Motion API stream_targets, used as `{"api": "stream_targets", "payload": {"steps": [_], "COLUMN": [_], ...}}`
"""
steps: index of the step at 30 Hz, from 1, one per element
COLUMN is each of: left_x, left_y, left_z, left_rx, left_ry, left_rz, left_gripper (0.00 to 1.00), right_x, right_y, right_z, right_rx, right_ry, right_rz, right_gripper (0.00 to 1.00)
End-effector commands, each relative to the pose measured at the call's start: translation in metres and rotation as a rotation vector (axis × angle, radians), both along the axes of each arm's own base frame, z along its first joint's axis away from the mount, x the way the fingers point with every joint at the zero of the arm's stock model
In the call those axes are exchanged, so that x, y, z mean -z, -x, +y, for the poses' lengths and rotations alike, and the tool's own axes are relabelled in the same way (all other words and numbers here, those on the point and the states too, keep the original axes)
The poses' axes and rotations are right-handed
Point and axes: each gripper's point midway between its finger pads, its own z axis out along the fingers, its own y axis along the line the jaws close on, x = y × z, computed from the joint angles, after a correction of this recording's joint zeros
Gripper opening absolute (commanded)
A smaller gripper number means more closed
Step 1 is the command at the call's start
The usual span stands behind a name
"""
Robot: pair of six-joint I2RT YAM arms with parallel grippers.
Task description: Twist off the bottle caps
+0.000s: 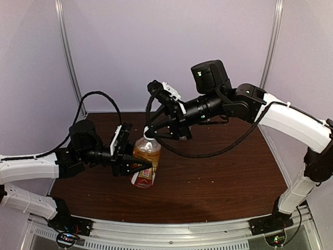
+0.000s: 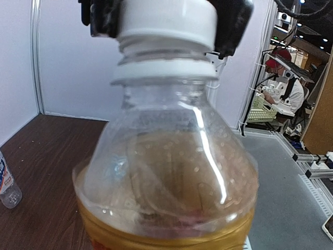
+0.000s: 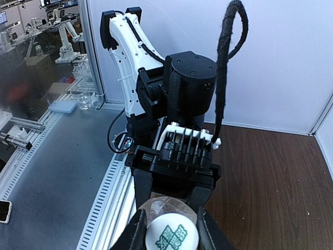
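Note:
The amber-brown bottle with a red-white label is held up above the table. My left gripper is shut on its body. In the left wrist view the bottle fills the frame and my own fingers are hidden. Its white cap is clasped between the right gripper's black fingers. My right gripper is shut on this cap, which bears green print; it also shows in the top view. The clear bottle stands at the left, its cap out of view.
The dark wooden table is closed in by white walls at the back and sides. The left arm's black gripper body sits just beyond the cap. A black cable loops under the right arm over the table.

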Motion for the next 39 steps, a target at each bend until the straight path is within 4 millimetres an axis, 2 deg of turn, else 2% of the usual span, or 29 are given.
{"api": "stream_targets", "payload": {"steps": [1, 9, 21, 29, 39], "left_x": [-0.037, -0.028, -0.027, -0.021, -0.008], "left_y": [0.013, 0.014, 0.030, 0.029, 0.024], "left_z": [-0.001, -0.004, -0.005, -0.007, -0.012], "left_rx": [0.071, 0.089, 0.209, 0.218, 0.213], "left_ry": [0.125, 0.107, 0.111, 0.097, 0.060], "left_rz": [-0.109, -0.101, -0.077, -0.065, -0.049], "left_gripper": [0.40, 0.40, 0.40, 0.40, 0.39], "right_x": [0.018, 0.005, 0.005, 0.002, -0.016], "right_y": [-0.005, 0.010, 0.024, 0.023, 0.024], "right_z": [0.000, -0.009, -0.018, -0.019, -0.029], "right_rx": [0.001, -0.077, -0.219, -0.236, -0.270], "right_ry": [0.047, 0.000, 0.001, -0.003, -0.061], "right_rz": [0.027, 0.035, 0.059, 0.055, 0.064], "right_gripper": [0.31, 0.30, 0.30, 0.30, 0.29]}}
